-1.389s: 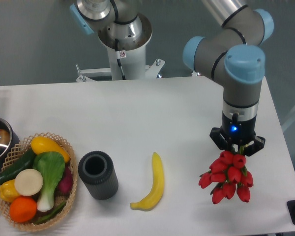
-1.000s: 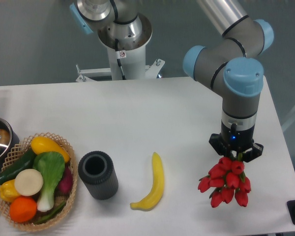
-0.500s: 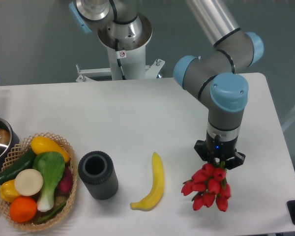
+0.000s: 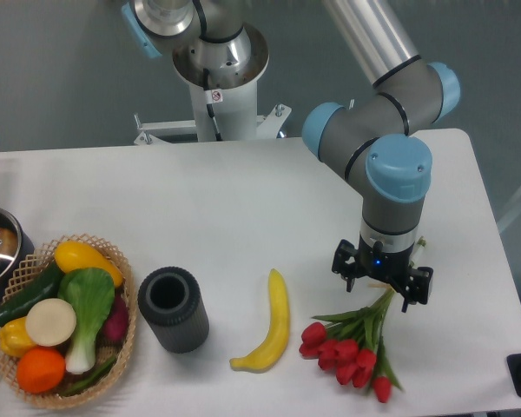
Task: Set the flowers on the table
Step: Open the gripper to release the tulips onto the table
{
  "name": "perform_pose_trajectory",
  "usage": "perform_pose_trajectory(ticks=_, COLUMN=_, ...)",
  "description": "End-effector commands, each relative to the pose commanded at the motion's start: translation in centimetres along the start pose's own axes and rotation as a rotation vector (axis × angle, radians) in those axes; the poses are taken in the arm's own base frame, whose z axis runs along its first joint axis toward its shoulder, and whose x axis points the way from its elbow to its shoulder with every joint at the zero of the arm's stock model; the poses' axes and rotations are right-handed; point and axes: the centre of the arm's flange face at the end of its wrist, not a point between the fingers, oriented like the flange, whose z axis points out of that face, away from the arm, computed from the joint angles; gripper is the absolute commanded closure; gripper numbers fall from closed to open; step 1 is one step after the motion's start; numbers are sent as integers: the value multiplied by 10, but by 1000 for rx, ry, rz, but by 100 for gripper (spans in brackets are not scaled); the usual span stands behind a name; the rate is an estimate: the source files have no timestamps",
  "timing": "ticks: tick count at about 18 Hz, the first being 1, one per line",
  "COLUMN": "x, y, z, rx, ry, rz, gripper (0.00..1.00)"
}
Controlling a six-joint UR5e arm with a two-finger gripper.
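From the fixed camera, the release step looks done: the flowers (image 4: 352, 347) lie on the table (image 4: 243, 200) at the near right, just right of the banana (image 4: 269, 326). The gripper (image 4: 382, 285) hangs over the stem ends with its fingers spread apart, holding nothing. Next it likely calls for a straight lift clear of the stems. The bunch shows red tulip heads pointing near-left, green stems fanning toward the gripper.
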Motion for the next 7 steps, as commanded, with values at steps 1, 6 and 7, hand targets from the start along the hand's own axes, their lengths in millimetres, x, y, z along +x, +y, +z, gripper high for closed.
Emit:
perform_pose_trajectory(ticks=1, x=-1, y=0, z=-2, rx=1, ry=-3, rz=-1, gripper=0)
perform_pose_trajectory(ticks=6, x=-5, y=5, z=-7, rx=2, ry=-9, rz=-11, gripper=0)
perform_pose_trajectory(ticks=7, x=-5, y=6, z=-6, rx=1, ry=-9, rz=-14, gripper=0)
